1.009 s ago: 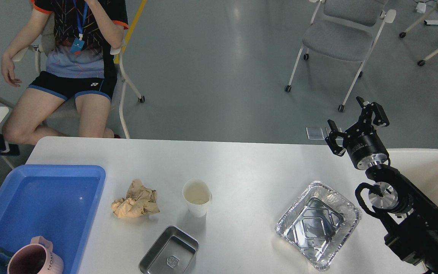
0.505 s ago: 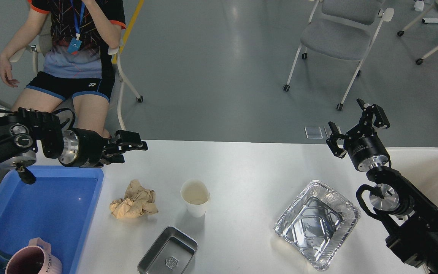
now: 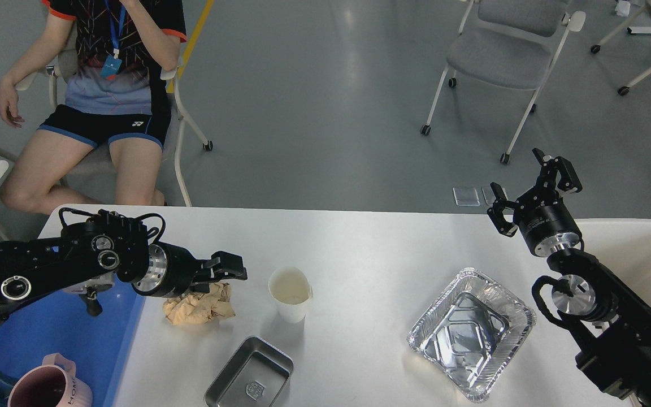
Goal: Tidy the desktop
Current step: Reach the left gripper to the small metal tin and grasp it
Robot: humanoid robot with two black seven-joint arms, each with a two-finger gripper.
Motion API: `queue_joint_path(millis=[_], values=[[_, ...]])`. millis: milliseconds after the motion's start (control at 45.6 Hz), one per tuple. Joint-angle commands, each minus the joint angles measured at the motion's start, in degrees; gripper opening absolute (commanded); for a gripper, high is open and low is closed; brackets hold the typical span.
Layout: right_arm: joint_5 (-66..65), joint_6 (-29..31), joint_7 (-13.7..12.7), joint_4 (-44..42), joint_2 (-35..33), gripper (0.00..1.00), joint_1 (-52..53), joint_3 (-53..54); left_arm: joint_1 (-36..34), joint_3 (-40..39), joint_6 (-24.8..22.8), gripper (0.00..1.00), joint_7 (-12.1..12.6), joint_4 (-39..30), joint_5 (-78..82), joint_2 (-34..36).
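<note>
The white desktop (image 3: 370, 243) carries a crumpled brown paper ball (image 3: 198, 310), a white paper cup (image 3: 290, 294), a small steel tray (image 3: 251, 376) and a crinkled foil tray (image 3: 472, 333). My left gripper (image 3: 230, 268) reaches in from the left and is still well above the table near the paper ball, fingers pointing mostly down; it looks open and empty. My right gripper (image 3: 529, 191) is open and empty, held up over the desktop's far right edge, behind the foil tray.
A blue plastic tray (image 3: 48, 339) lies at the front left, partly under my left arm, with a pink mug (image 3: 48, 389) in it. A seated person (image 3: 105, 85) is behind the far left corner. A grey chair (image 3: 506, 51) stands further back.
My left arm swung in from the left, then moved down and right from the far edge to the paper ball. The right arm has barely moved. The objects have not moved.
</note>
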Motion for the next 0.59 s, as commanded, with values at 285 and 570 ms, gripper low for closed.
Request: queue_joint_path(millis=[285, 570], values=[[0.0, 0.08, 0.0, -0.16, -0.08, 1.0, -0.14, 0.0, 2.85, 4.99, 0.61, 0.84, -0.07, -0.68, 1.42, -4.47], [0.0, 0.26, 0.0, -1.47, 0.01, 1.0, -0.14, 0.0, 5.49, 5.08, 0.78, 0.89, 0.02, -0.24, 1.59, -5.96]])
